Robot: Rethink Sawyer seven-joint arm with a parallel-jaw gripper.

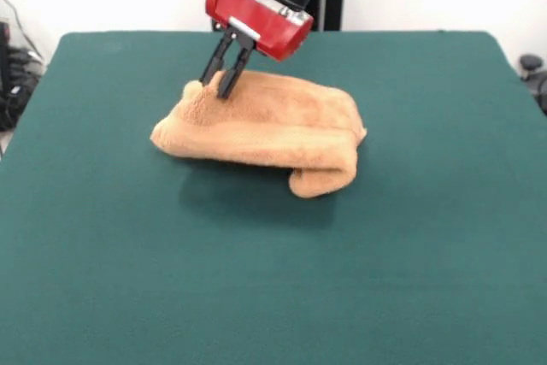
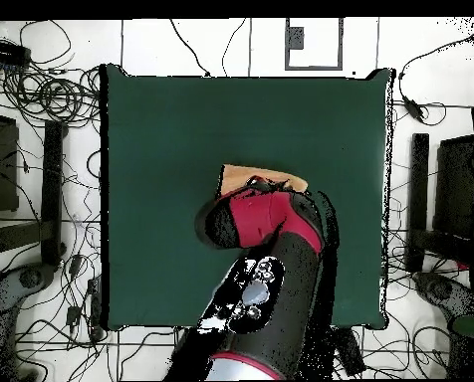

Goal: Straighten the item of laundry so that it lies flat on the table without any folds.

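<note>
The golden-tan towel is bunched and folded over, its left part held up off the teal-green table, a little beyond its middle. One end is rolled under at the near right. My gripper holds up the towel's far left corner. Its two black fingers stand close together, pinched on the cloth there. A shadow lies under the towel's near edge. In the overhead view only a strip of the towel shows beyond the red gripper head, and the arm hides the other parts of it. The table surrounds it.
The red and black arm reaches from the table's base side over its middle. Cables and dark equipment lie on the floor around the table. Bare green tabletop surrounds the towel on all sides.
</note>
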